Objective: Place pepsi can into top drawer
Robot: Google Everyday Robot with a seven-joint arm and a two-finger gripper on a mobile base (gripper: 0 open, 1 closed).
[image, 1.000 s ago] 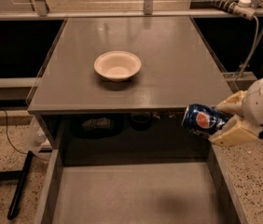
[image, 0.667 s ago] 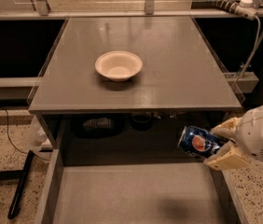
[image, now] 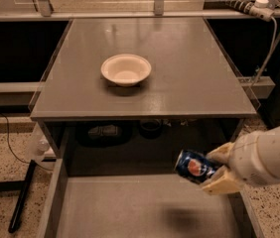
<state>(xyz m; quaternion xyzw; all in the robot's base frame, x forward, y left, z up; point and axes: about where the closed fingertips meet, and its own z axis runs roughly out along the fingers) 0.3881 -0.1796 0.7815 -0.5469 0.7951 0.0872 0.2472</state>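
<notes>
The pepsi can, dark blue with a round red-white-blue logo, lies on its side in my gripper. The gripper comes in from the right on a white arm, and its cream fingers are shut on the can's right end. The can hangs in the air over the right part of the top drawer, a wide grey tray pulled open below the tabletop. A dark shadow lies on the drawer floor under the can.
A white bowl stands on the grey tabletop behind the drawer. Dark items sit in the shadowed space under the tabletop. A cable and a power strip are at the back right. A black stand leg is on the floor at left.
My gripper has moved down and to the left with the pepsi can, from beside the tabletop's front right corner to over the open drawer.
</notes>
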